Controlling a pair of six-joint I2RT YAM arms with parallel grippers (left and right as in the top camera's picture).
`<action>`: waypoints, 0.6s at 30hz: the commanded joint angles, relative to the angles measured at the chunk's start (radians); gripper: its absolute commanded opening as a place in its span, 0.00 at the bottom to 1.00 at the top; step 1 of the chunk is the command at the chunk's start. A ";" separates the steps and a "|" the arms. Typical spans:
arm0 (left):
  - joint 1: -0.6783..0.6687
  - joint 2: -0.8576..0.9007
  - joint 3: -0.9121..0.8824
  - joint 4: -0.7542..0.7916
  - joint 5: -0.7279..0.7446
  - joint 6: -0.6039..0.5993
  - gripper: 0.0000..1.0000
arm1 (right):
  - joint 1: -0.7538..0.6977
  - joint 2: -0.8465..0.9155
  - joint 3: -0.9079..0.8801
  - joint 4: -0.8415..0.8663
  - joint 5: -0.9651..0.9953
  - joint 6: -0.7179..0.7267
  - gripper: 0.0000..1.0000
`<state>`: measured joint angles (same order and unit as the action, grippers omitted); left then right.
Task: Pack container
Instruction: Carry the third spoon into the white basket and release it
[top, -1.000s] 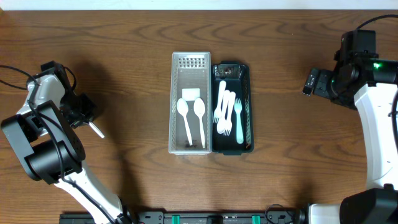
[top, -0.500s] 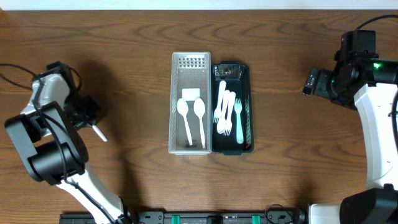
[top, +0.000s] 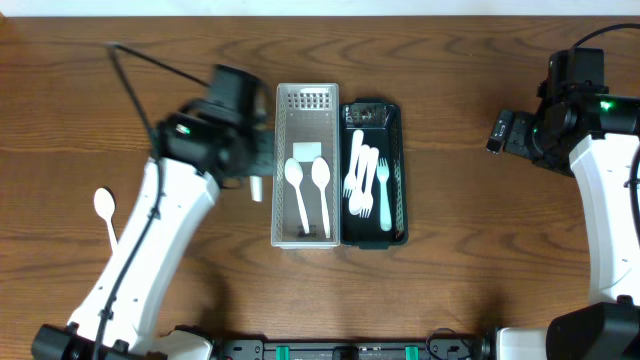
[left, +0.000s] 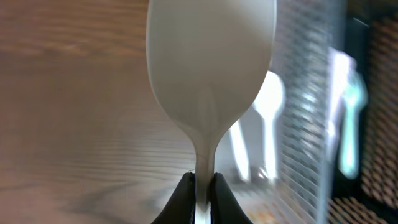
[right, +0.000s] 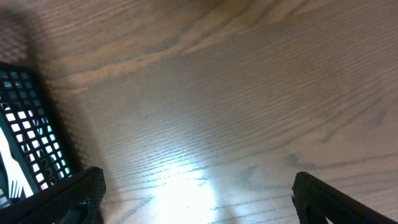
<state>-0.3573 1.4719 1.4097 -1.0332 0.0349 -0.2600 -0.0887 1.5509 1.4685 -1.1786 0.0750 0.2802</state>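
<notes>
1. Left wrist view, closest in: left gripper (left: 200, 194) pinched narrow on the neck of a white spoon (left: 211, 74). The bowl stands up, broad and pale, and fills the frame. The overhead view shows the arm but not this grip; the wrist hides it.
2. Past the held spoon, blurred: white basket (left: 305, 93) just to its right, then the dark basket (left: 379, 93) touching the white basket's far side.
3. From overhead, the left gripper sits just beside the white basket's left wall, about halfway along it, outside the rim. Cannot tell whether it touches the wall.
4. Overhead only: a loose spoon (top: 104, 208) lies on the table (top: 200, 40) well to the left of the white basket. Neither wrist view shows it.
5. Inside the white basket: two spoons (top: 320, 172), side by side, bowls toward the perforated end. In the dark basket: a cluster of forks (top: 366, 180), white and pale teal.
6. Right gripper (right: 198, 182) is well to the right of the white basket, beyond the dark basket. Jaws spread wide, nothing between them but bare wood. A corner of the dark basket shows at the left edge of its view.
</notes>
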 joint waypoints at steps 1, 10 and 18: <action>-0.103 0.035 0.002 0.010 -0.009 -0.032 0.06 | -0.003 0.006 -0.006 0.000 -0.004 -0.009 0.99; -0.219 0.244 0.002 0.072 -0.009 -0.056 0.06 | -0.003 0.006 -0.006 -0.005 -0.004 -0.010 0.99; -0.188 0.329 0.002 0.077 -0.014 -0.048 0.32 | -0.003 0.006 -0.006 -0.026 -0.004 -0.028 0.99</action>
<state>-0.5648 1.8103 1.4090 -0.9543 0.0380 -0.3096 -0.0887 1.5509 1.4685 -1.1988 0.0746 0.2714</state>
